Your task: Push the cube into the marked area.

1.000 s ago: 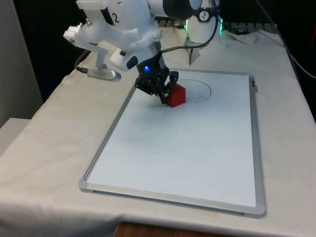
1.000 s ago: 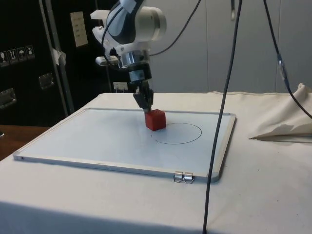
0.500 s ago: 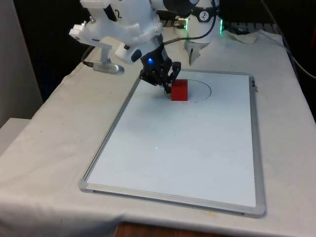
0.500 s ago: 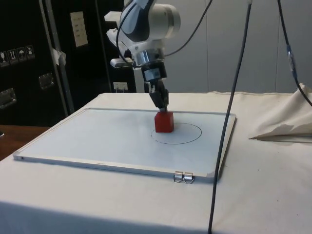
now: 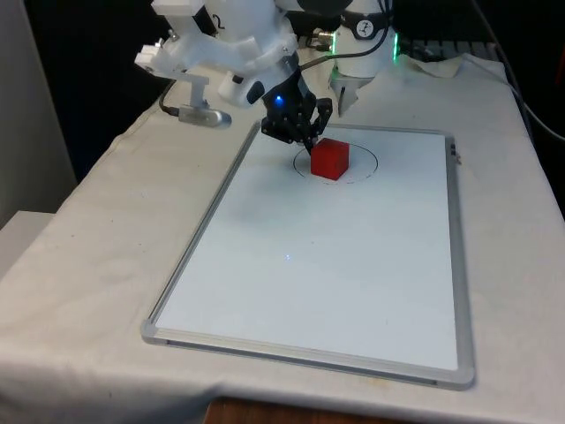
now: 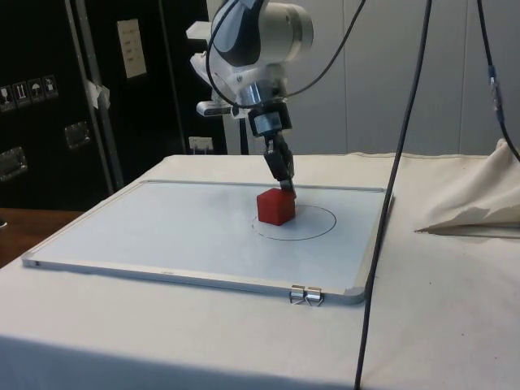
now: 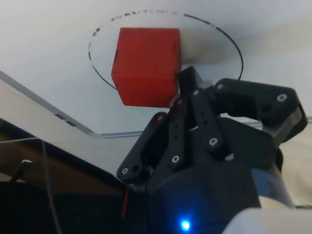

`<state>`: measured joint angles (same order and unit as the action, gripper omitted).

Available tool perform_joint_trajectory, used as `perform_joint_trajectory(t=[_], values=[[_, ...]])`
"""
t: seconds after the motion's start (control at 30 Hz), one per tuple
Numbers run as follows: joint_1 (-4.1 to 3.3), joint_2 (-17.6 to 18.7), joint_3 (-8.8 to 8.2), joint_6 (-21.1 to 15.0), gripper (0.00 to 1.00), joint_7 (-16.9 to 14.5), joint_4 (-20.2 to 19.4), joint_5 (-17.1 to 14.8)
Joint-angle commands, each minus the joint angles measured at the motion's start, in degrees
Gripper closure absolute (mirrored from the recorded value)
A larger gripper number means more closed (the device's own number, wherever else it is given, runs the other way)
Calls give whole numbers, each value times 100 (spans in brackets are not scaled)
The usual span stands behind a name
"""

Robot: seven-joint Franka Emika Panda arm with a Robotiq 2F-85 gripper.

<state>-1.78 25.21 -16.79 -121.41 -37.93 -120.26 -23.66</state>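
Whiteboard (image 5: 353, 265) (framed), white cloth (image 5: 106, 265), black curtains (image 5: 79, 71)

Looks like a robotics lab or test room, not anyone's home. A whiteboard (image 5: 353, 265) lies flat on a table under a white cloth (image 5: 88, 265), with loose cables (image 6: 390, 203) hanging just beside it (very much a test-bench look). Behind the whiteboard stand dark cabinets (image 6: 49, 106) with stickers and a paper notice (image 6: 130, 47).
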Motion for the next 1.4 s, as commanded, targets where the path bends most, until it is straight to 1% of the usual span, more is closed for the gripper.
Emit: perform_joint_trajectory(t=[0.0,0.13,0.17,0.2,0.33,0.5,0.53,0.57,0.73,0.77,0.8,0.97,1.0,1.03,1.1,1.3,1.33,1.37], values=[[6,-34,23,11,100,-69,-34,-46],[-11,-23,29,86,100,-195,-23,-69],[-6,0,6,97,100,-183,0,-52],[-29,-29,34,109,100,-235,-34,-69],[-52,-46,74,143,100,-269,-63,-52],[-92,-138,74,212,100,-286,-143,-17],[-69,-63,86,218,100,-304,-92,-52],[-92,-218,52,275,100,-292,-143,23],[-80,-395,-23,498,100,-264,-63,120],[-74,-384,0,435,100,-309,-109,63],[-80,-418,-40,539,100,-264,-34,132],[-74,-447,-120,716,100,-264,160,166],[-74,-430,-143,756,100,-264,252,160],[-74,-453,-138,710,100,-304,195,120],[-80,-401,-149,762,100,-269,332,138],[-103,-418,-138,688,100,-155,481,103],[-80,-401,-132,733,100,-218,481,103],[-109,-424,-132,676,100,-126,493,103]])
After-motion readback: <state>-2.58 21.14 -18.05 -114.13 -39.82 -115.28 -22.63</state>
